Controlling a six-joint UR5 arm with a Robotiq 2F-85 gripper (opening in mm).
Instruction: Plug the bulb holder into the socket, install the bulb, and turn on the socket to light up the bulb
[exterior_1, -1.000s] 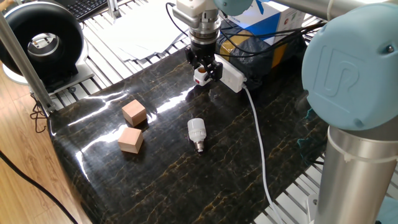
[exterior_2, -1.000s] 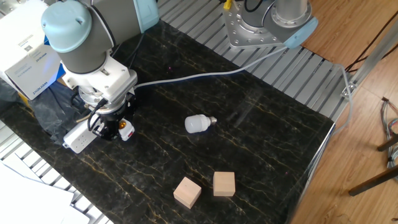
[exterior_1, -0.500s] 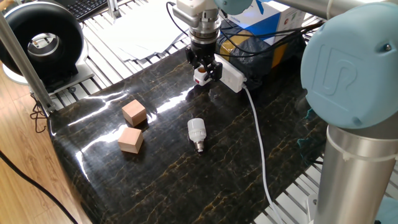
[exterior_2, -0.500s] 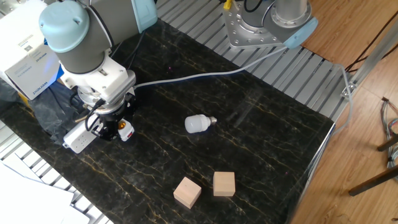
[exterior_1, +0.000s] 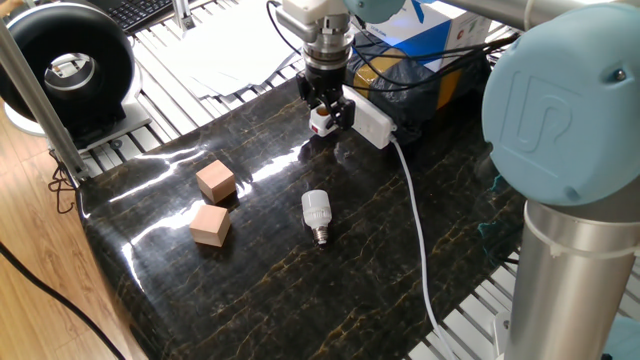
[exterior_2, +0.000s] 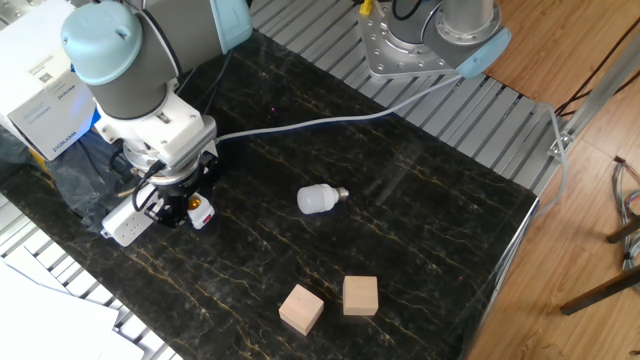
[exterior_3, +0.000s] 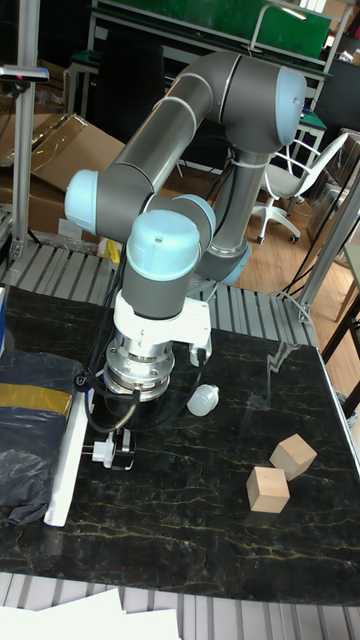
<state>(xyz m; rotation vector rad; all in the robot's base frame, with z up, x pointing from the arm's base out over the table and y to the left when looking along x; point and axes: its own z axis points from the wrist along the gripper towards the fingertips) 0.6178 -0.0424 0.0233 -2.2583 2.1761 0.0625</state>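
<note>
My gripper (exterior_1: 328, 108) points down at the far end of the dark table, shut on the bulb holder (exterior_1: 321, 122), a small white cube with an orange-brown opening. The holder (exterior_2: 201, 214) hangs low, right beside the long white socket (exterior_2: 124, 226); contact between them cannot be told. In the tall fixed view the holder (exterior_3: 100, 452) sits just right of the socket (exterior_3: 66, 470), under the gripper (exterior_3: 116, 447). The socket (exterior_1: 373, 122) stands on its long edge with its white cable trailing off. The bulb (exterior_1: 316, 213) lies on its side mid-table, also seen as bulb (exterior_2: 317, 199) and bulb (exterior_3: 203, 401).
Two tan wooden cubes (exterior_1: 215, 181) (exterior_1: 210, 224) rest on the table's left part. A dark wrapped box with yellow tape (exterior_3: 30, 430) and a blue-white carton (exterior_2: 45, 75) stand behind the socket. The cable (exterior_1: 415, 215) runs across the table to its edge.
The gripper with the bulb holder has barely moved. The bulb, cubes and socket have stayed where they were.
</note>
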